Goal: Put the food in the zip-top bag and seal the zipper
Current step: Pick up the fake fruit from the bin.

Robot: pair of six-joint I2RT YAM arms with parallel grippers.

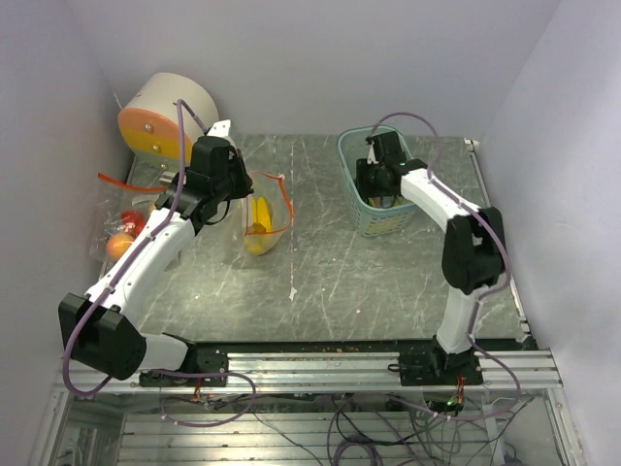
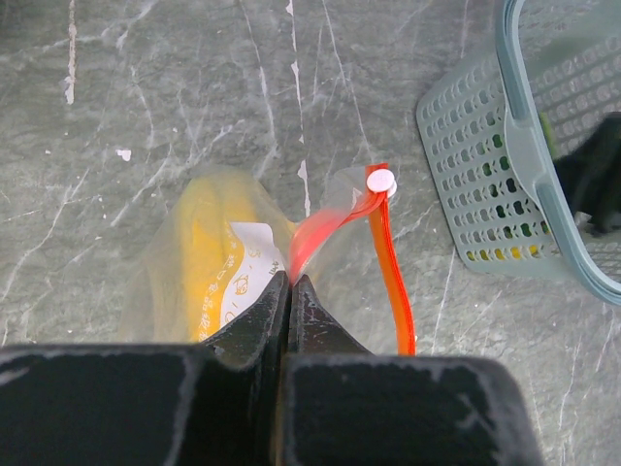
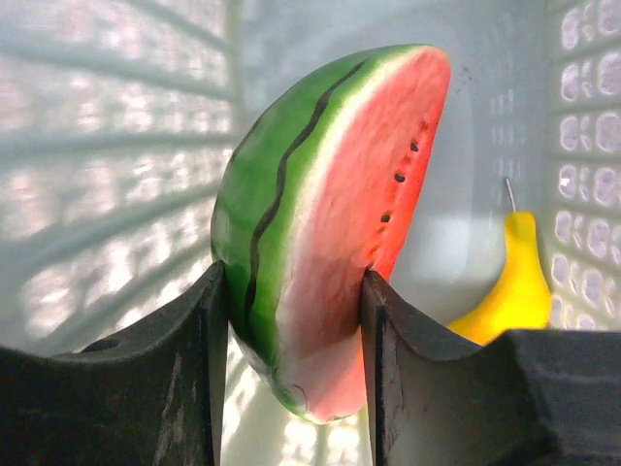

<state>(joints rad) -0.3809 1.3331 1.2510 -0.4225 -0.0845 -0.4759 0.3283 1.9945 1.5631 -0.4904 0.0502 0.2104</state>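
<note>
The clear zip-top bag stands on the table with a yellow piece of food inside. Its orange zipper strip with a white slider hangs open. My left gripper is shut on the bag's rim, at the bag's left side. My right gripper reaches down into the pale blue basket. In the right wrist view its two fingers press on both sides of a watermelon slice, with the gripper shut on it. A yellow piece lies to the right of the slice in the basket.
An orange peach and a red piece lie by the left wall. A round white and orange object stands at the back left. The basket's wall is just right of the bag.
</note>
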